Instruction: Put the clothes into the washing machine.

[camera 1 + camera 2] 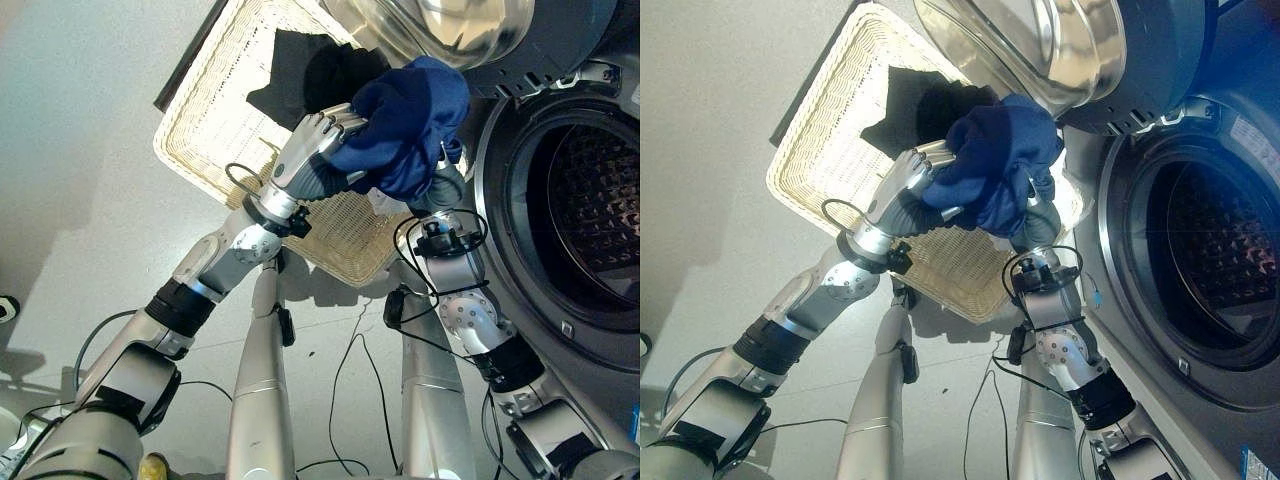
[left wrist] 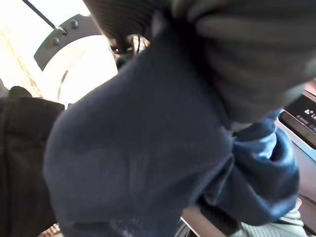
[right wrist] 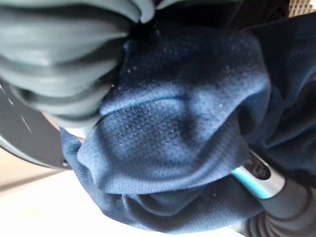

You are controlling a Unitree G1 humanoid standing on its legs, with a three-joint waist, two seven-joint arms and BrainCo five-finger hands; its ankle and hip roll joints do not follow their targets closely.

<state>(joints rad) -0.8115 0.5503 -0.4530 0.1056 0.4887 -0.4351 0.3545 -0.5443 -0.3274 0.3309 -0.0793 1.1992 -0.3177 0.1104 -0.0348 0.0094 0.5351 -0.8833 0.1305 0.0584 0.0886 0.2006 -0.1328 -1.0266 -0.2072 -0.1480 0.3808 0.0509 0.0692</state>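
Note:
A bundled dark blue garment is held up between the wicker basket and the washing machine's open drum. My left hand grips its near side, fingers on top and thumb underneath. The right hand is buried under the garment's other side, so its grip is hidden. Up close, blue cloth bulges past the left hand's cover, and it drapes over the right hand too. Black clothes still lie in the basket.
The washer's round glass door stands swung open above the garment, its dark front panel beside it. The drum's grey rim is just right of the right hand. Pale floor stretches left of the basket.

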